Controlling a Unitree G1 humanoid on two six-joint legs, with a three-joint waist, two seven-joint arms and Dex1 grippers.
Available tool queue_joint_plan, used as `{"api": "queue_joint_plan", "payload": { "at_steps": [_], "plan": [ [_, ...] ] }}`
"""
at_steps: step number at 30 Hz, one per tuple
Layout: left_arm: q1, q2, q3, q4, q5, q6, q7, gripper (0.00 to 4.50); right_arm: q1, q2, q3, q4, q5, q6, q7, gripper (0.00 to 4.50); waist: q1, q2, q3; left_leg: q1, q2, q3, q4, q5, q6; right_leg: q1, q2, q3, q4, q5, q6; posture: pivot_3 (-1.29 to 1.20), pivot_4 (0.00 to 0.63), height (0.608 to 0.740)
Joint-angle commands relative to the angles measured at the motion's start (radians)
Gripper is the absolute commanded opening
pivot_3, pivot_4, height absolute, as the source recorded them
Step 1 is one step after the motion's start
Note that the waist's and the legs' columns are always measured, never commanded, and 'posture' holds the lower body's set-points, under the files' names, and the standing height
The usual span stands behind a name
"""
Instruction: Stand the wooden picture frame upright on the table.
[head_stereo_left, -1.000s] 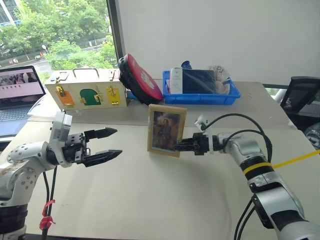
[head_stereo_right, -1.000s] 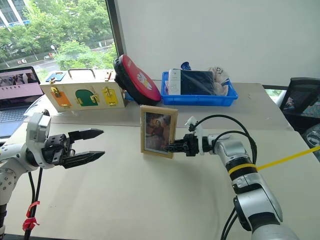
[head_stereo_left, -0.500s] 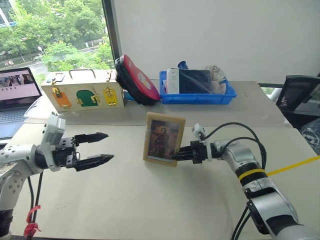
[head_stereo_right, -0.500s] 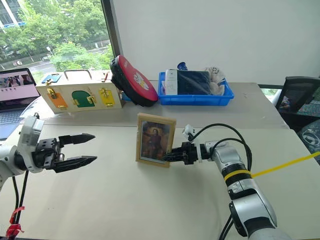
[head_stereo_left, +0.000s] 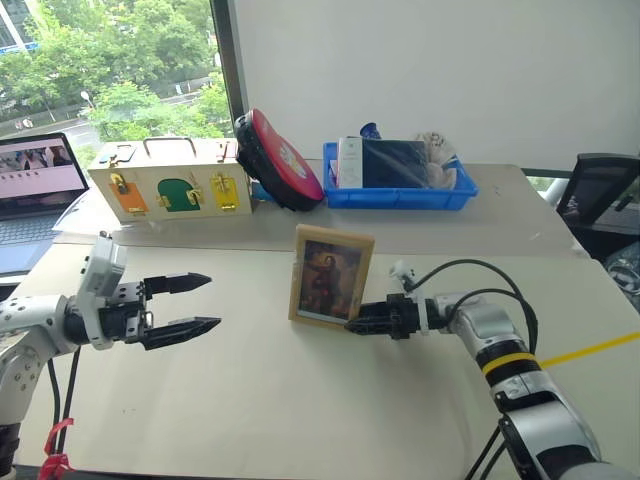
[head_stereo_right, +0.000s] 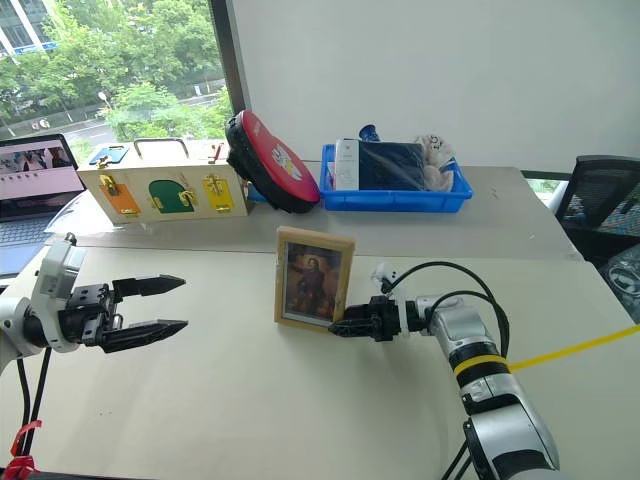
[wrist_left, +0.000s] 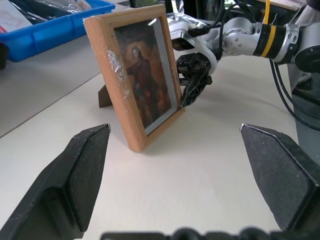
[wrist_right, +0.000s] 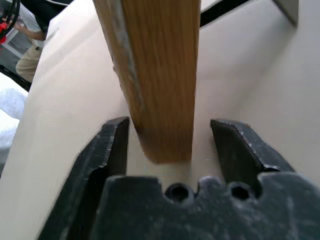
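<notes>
The wooden picture frame (head_stereo_left: 331, 275) stands upright mid-table (head_stereo_left: 300, 400) on its stand. The right gripper (head_stereo_left: 352, 325) straddles its lower corner, jaws parted, nothing held. The left gripper (head_stereo_left: 200, 303) hangs wide apart. This looks like the release; next, back out without nudging it.

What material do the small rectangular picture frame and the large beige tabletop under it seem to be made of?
The small rectangular picture frame looks like light, unpainted wood: a lengthwise grain shows on its edge in the right wrist view. Its front pane reflects light, so glass or clear plastic; which one I cannot tell. The large beige tabletop looks matte and plain, with no grain, perhaps laminate or painted board.
</notes>
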Motion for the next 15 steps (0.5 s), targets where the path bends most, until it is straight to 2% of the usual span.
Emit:
{"api": "queue_joint_plan", "payload": {
  "at_steps": [1, 6, 9, 13, 15],
  "plan": [
    [-0.055, -0.025, -0.002, 0.02, -0.006, -0.026, 0.022, 4.5, 0.048, -0.06, -0.058, -0.138, 0.009, 0.032, -0.048, 4.42, 0.003, 0.0, 0.0, 0.0, 0.0, 0.0, 0.0, 0.0, 0.0, 0.0, 0.0, 0.0, 0.0, 0.0, 0.0, 0.0, 0.15, 0.735],
    [-0.067, -0.044, -0.017, 0.048, 0.048, -0.044, 0.073, 4.5, 0.212, -0.163, -0.169, -0.369, 0.024, 0.051, -0.154, 4.42, 0.005, 0.0, 0.0, 0.0, 0.0, 0.0, -0.001, 0.0, 0.0, 0.0, 0.0, 0.0, 0.0, 0.0, 0.0, 0.0, 0.15, 0.735],
    [-0.045, -0.058, -0.026, 0.065, 0.101, -0.09, 0.095, 4.5, 0.364, -0.213, -0.287, -0.57, 0.112, 0.075, -0.168, 4.42, 0.009, 0.0, 0.0, -0.001, 0.0, 0.0, -0.001, 0.0, 0.0, -0.001, 0.0, 0.0, -0.001, 0.0, 0.0, 0.0, 0.15, 0.735],
    [-0.052, -0.087, -0.082, 0.08, 0.212, -0.137, 0.2, 4.5, 0.51, -0.209, -0.43, -0.799, 0.152, -0.006, -0.252, 4.42, 0.007, 0.0, 0.0, -0.001, 0.0, 0.0, -0.001, 0.0, 0.0, -0.001, 0.0, 0.001, -0.001, 0.0, 0.0, 0.0, 0.15, 0.735],
    [-0.062, -0.114, -0.104, 0.062, 0.243, -0.137, 0.262, 4.5, 0.549, -0.186, -0.514, -0.924, 0.215, 0.063, -0.355, 4.42, 0.008, 0.0, 0.0, 0.0, 0.0, 0.0, 0.0, 0.0, 0.0, 0.0, 0.0, 0.001, -0.001, 0.0, 0.0, 0.0, 0.15, 0.735]
  ]
}}
